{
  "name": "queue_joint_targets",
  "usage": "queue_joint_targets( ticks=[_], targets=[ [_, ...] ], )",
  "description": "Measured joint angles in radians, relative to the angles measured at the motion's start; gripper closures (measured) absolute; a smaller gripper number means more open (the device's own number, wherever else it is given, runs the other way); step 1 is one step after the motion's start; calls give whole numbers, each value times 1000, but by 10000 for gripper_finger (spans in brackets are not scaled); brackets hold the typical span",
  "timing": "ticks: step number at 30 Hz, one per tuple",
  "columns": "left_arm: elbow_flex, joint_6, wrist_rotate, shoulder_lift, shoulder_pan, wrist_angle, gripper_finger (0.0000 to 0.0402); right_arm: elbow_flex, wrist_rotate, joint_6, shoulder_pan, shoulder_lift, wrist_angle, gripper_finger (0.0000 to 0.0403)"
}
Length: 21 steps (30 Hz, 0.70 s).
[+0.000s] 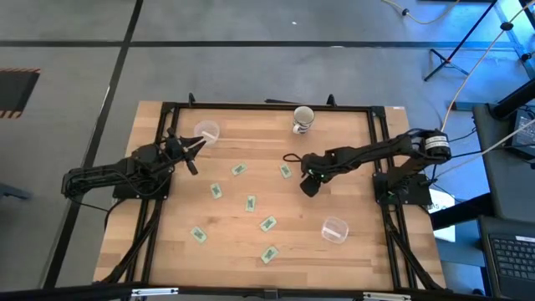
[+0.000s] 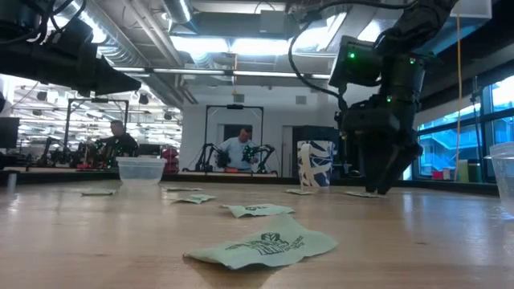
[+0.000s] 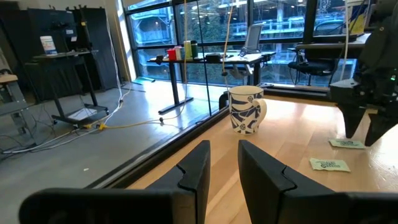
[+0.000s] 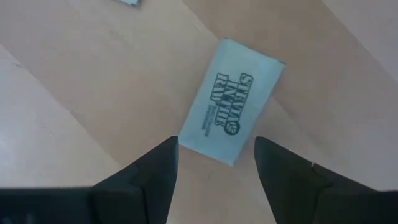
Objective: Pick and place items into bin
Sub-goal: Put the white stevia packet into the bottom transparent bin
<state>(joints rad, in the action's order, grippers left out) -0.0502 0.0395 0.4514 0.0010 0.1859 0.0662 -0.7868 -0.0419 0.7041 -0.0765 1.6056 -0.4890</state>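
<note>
The right gripper is lowered over the middle-right of the wooden table, pointing straight down. Its fingers are parted and hold nothing; a green packet lies flat on the wood just ahead of the tips, slightly skewed, not touched by either finger. In the low view the same gripper stands with its tips near the table surface.

The left gripper is raised at the table's left rear, beside a clear plastic cup. Its fingers are slightly parted with nothing between them.

The remaining packets are scattered flat across the table centre and front: one at, one at, one at, one at, one at and one at.

A patterned mug stands upright at the rear edge, well apart from both grippers. A second clear plastic cup sits at the front right, clear of the packets. A black cable loops above the table from the right arm.

People are seated in the room beyond the table.
</note>
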Motion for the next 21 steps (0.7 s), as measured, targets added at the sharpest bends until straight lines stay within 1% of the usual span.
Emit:
queue_joint_targets(
  ticks=[7, 13, 16, 21],
  targets=[
    [0, 0, 0, 0, 0, 0, 325, -8, -27, -2, 5, 62, -7, 190],
    [0, 0, 0, 0, 0, 0, 325, -8, -74, 0, 28, 68, -14, 192],
    [0, 0, 0, 0, 0, 0, 325, -5, -81, 1, 36, 64, -15, 206],
    [0, 0, 0, 0, 0, 0, 325, -4, -86, 29, 37, 64, -21, 248]
  ],
)
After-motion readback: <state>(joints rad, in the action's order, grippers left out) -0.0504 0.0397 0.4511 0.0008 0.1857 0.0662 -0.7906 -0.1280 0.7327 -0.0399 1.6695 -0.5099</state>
